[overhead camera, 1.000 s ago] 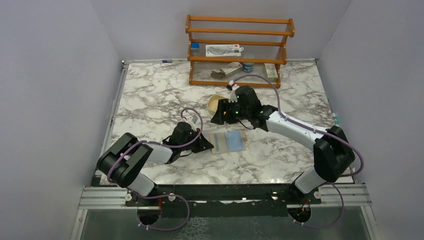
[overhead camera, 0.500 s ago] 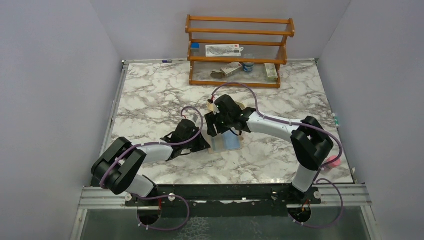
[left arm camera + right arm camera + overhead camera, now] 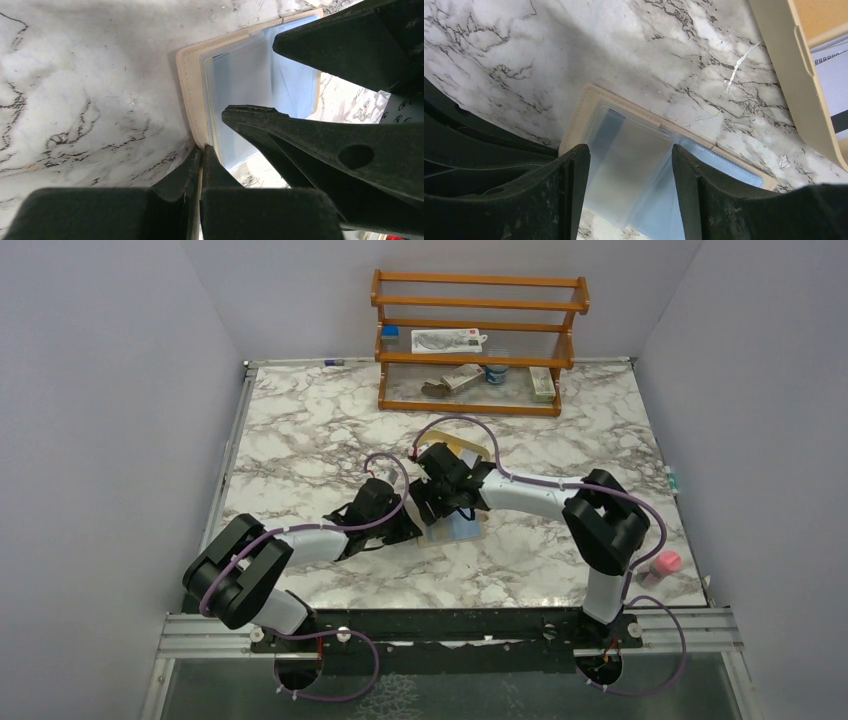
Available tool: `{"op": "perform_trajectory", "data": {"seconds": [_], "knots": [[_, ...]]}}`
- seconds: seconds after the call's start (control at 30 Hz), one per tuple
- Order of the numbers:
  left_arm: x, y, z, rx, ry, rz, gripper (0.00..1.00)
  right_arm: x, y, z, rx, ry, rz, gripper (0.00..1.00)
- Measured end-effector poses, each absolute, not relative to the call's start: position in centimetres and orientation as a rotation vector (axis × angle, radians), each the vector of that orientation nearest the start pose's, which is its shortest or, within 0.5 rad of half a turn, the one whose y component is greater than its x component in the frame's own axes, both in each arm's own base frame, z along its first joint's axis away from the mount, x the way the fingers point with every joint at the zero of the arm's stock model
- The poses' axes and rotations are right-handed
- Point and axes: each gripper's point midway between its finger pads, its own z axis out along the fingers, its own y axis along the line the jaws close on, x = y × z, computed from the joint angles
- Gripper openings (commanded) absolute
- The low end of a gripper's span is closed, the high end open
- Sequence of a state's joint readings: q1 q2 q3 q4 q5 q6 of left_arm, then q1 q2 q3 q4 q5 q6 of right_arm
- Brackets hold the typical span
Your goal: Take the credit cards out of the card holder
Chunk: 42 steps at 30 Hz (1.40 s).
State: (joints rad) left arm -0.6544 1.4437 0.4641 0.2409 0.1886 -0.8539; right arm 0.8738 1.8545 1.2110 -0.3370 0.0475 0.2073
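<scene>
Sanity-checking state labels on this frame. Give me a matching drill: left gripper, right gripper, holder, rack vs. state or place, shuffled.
1 left gripper
2 right gripper
3 holder
4 rack

a stands at the far edge of the table
b open, above the holder
c lies opened flat on the table
d shut on the holder's edge

Pairs: 1-d, 2-b, 3-c, 4-a

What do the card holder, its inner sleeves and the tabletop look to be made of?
Card holder: tan, leather-like, matte, with a raised border; possibly faux. Sleeves: clear glossy plastic, see-through with reflections. Tabletop: marble-patterned, smooth; stone or laminate, cannot tell.
</scene>
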Motion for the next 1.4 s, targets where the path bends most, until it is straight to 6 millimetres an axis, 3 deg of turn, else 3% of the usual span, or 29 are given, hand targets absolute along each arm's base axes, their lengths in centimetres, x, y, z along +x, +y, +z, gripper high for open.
{"op": "perform_trajectory", "data": {"seconds": [0.53, 0.67, 1.4], "knots": [[22.6, -25.2, 2.3, -0.151, 2.493, -0.915, 0.00, 27.4, 33.5, 3.0, -0.848, 2.428, 0.247, 0.67], [22.5, -25.0, 2.3, -0.154, 2.489, -0.909, 0.00, 27.7, 33.3, 3.0, -0.828, 2.418, 0.221, 0.72], [21.9, -24.5, 2.4, -0.153, 2.492, -0.903, 0.00, 26.6, 30.6, 2.7, -0.703, 2.406, 0.362, 0.73]]}}
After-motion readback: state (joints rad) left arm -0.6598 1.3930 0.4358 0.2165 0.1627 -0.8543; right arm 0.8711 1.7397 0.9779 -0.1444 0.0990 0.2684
